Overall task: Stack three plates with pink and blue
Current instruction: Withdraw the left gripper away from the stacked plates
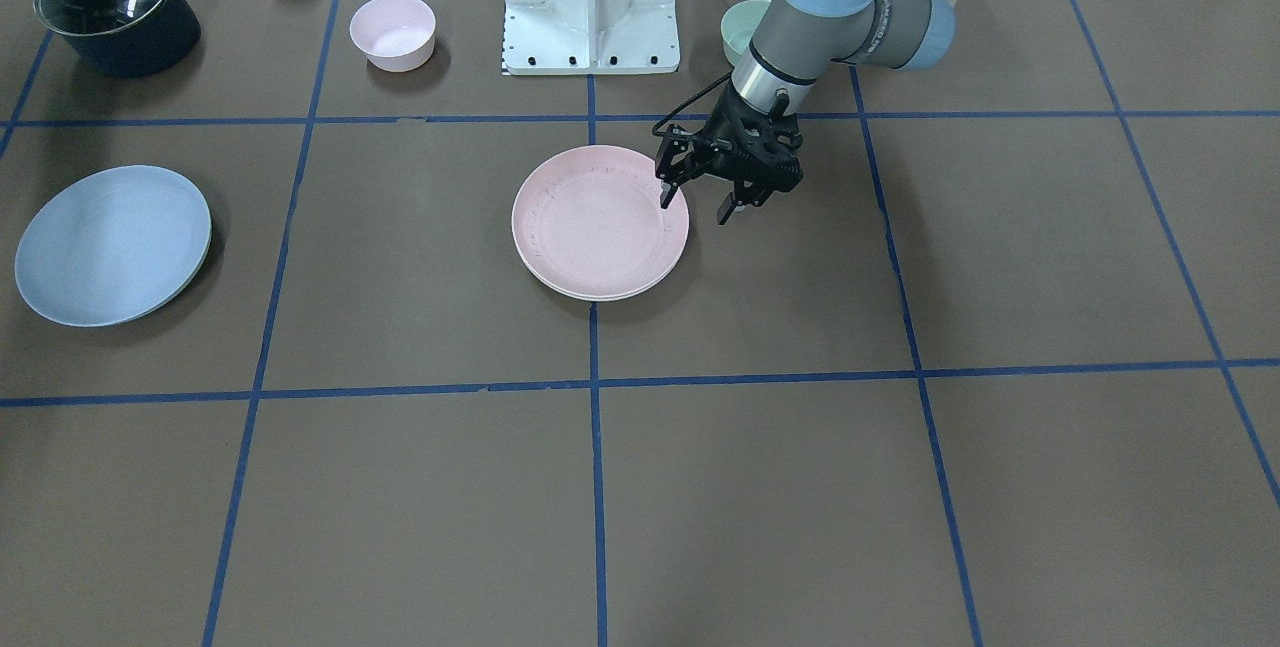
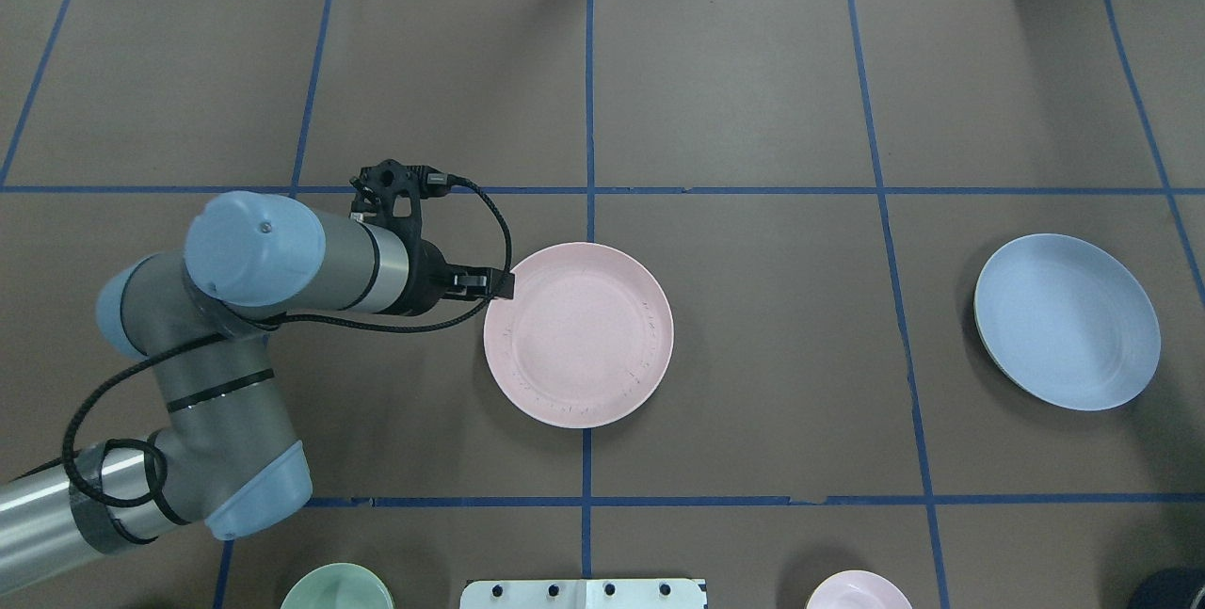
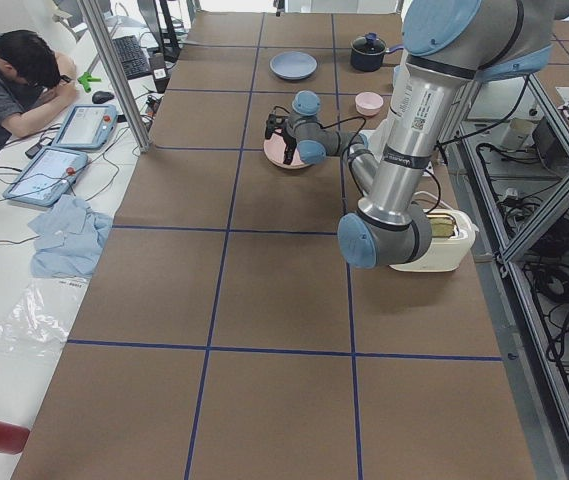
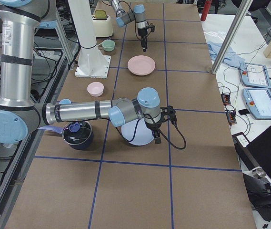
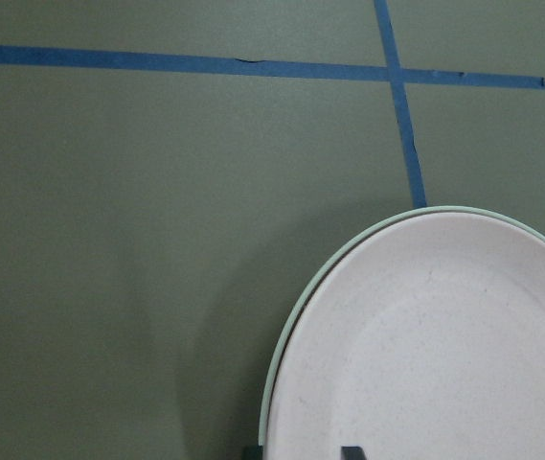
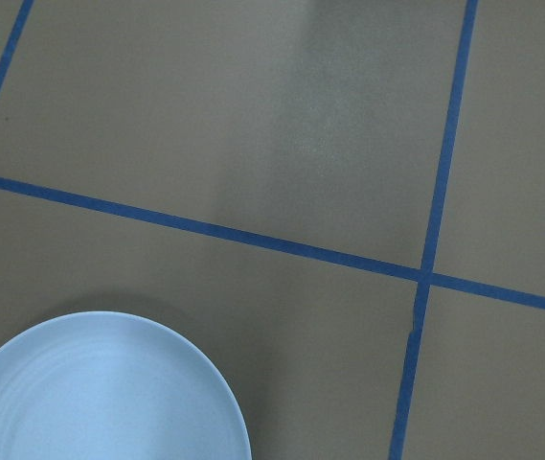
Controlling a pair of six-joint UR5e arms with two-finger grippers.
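From over the robot's shoulders, the left gripper (image 1: 695, 208) was on the left of the table (image 2: 753, 101). Its jaws stood apart and held nothing, straddling the left rim of the pink plate (image 2: 579, 336). One fingertip (image 1: 665, 197) was over the plate's inner edge and the other was outside it, above the brown surface. Neither finger touched the rim. The pink plate lay at the table's middle, across a blue tape line (image 2: 589, 167). It sat on the pale cream plate (image 5: 454, 209), of which only a thin rim showed around it. Well apart to the right, the blue plate (image 2: 1068, 322) lay flat and alone in its own square. The right gripper (image 4: 156, 139) hung at that plate's edge and was seen only from the side, so whether it was open or closed could not be told
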